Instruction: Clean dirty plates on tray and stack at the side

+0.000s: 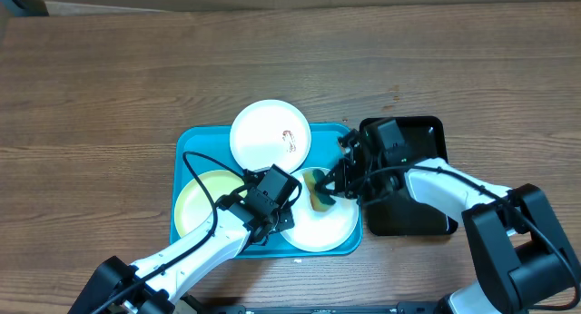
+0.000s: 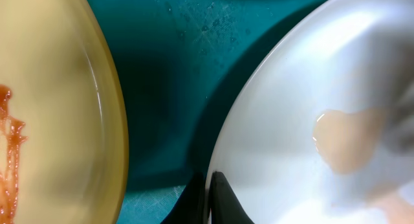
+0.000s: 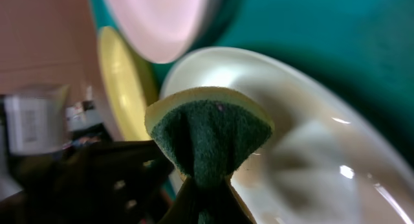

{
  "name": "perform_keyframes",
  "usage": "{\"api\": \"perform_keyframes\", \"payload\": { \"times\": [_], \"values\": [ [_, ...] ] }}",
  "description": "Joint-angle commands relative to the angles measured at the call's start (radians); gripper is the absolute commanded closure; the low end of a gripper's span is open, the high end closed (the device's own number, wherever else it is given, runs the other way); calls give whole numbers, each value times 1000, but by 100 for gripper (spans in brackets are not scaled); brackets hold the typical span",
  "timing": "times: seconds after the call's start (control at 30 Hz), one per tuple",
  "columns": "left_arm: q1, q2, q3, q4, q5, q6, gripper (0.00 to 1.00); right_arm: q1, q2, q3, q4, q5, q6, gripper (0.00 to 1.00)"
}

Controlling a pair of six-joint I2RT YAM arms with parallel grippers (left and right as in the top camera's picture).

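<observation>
Turquoise tray (image 1: 189, 143) on wooden table (image 1: 100, 87), three plates inside, smeared white plate (image 1: 270, 132) at the far edge, pale yellow plate (image 1: 201, 203) left, near white plate (image 1: 325, 228) right, left claw (image 1: 283, 208) pinched shut on its rim, right claw (image 1: 332, 185) clamped on a green-faced sponge (image 1: 320, 189) over it.

Left arm (image 1: 186, 255) and right arm (image 1: 445, 185): white links, black joints. Left gripper (image 1: 286, 210) and right gripper (image 1: 329, 189) all black. Thin black cable (image 1: 188, 160) loops off left arm.

Perhaps lab: bare wooden table (image 1: 100, 87).
</observation>
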Motion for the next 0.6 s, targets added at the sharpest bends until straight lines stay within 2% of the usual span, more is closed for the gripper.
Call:
{"api": "perform_keyframes", "payload": {
  "times": [0.0,0.17,0.27,0.57],
  "values": [
    [-6,20,-15,-15,-10,32,96,-24,-59,68,-22,-162,-45,96],
    [-6,18,22,-68,-5,69,96,-90,-168,103,-117,-121,-109,96],
    [-6,16,73,-143,-12,76,96,-153,-225,108,-181,-17,-139,96],
    [-6,16,247,-258,-28,129,96,-243,-246,107,-383,486,-219,96]
  ]
}}
